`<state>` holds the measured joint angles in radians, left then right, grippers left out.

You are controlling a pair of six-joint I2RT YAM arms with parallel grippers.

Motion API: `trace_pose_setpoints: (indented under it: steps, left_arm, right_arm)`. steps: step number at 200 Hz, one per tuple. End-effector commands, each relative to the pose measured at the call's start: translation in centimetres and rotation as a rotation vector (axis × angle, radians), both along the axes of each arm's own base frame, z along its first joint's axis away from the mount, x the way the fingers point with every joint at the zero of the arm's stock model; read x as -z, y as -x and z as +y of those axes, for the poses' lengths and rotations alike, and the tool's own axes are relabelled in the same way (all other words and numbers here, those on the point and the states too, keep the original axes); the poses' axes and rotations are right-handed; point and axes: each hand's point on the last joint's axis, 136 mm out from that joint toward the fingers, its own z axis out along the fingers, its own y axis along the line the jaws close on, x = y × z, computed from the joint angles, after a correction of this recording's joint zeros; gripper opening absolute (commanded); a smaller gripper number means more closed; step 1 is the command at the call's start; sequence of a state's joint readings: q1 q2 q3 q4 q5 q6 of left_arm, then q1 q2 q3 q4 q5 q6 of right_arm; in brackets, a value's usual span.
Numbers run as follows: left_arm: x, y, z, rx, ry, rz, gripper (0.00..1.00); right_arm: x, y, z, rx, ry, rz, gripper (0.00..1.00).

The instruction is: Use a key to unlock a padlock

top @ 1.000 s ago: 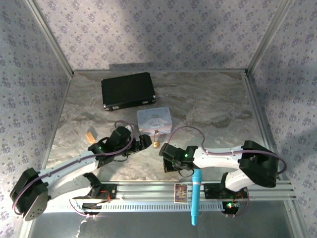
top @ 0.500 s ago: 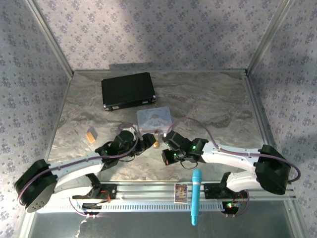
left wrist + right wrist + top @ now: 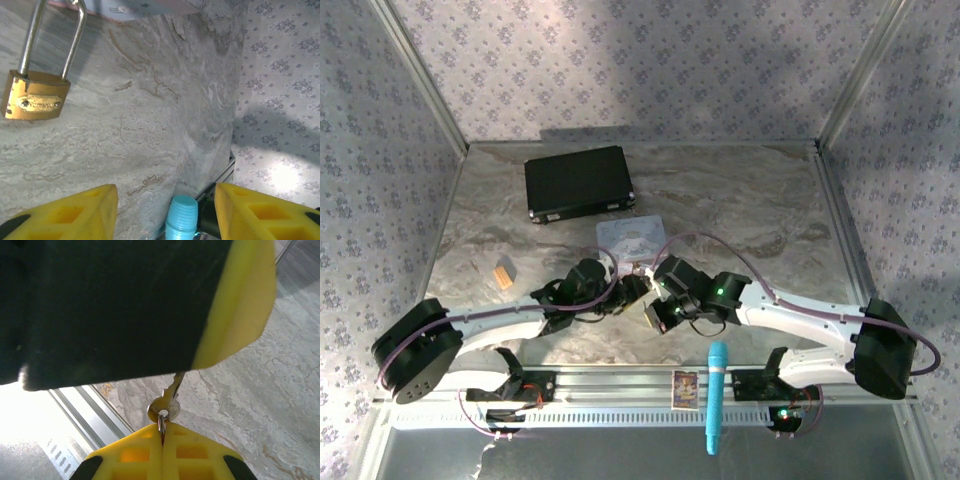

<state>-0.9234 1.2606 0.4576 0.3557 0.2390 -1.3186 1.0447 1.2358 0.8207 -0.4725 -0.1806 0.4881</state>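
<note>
Padlock (image 3: 35, 100), from the left wrist: flat on the marbled surface (image 3: 150, 125) at upper left, thin shackle reaching up to the edge of the pastel tin (image 3: 150, 4). Sits ahead of the left fingers (image 3: 75, 210), not between them. Narrowed to about half of their spread a second ago, yet still gapped and holding nothing. Reads as a closing begun before the brass body is bracketed.

From the right wrist: right fingers (image 3: 162, 450) pressed together on the small ring of the key (image 3: 165, 407), with the blade angled up and away beneath a dark, yellow-edged bulk close overhead, likely part of the left arm. No keyhole to be seen here.

From above: left wrist drawn inward and right one raised over the last second, now crowded nose to nose just in front of the tin, with the lock too hidden to pick out. Suggests an approach nearly finished, with steadying the body and lining up the blade not yet done.
</note>
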Motion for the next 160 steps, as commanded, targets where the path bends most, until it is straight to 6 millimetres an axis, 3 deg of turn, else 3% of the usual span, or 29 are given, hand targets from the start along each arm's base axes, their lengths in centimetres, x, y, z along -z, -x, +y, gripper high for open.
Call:
trace_pose_setpoints:
  steps: [1,18,60,93,160]
  left_arm:
    - [-1.5,0.1,-1.0,0.029,0.047,-0.007,0.44]
    - [-1.2,0.5,-1.1,0.038,0.046,0.016,0.32]
    - [-1.3,0.9,-1.4,0.059,0.047,0.021,0.22]
    - [-1.3,1.3,-1.5,0.074,0.045,0.024,0.22]
    - [-1.3,1.6,-1.9,0.094,0.032,0.014,0.04]
  right_arm:
    - [-1.1,-0.2,-0.1,-0.018,0.0,-0.029,0.0]
    - [-1.3,-0.6,-0.1,-0.006,-0.002,-0.043,0.0]
    - [-1.3,-1.2,-0.1,0.003,0.004,-0.057,0.0]
    - [-1.3,-1.8,-0.1,0.021,-0.004,-0.059,0.0]
    - [-0.8,-2.4,-0.3,0.035,0.005,-0.071,0.0]
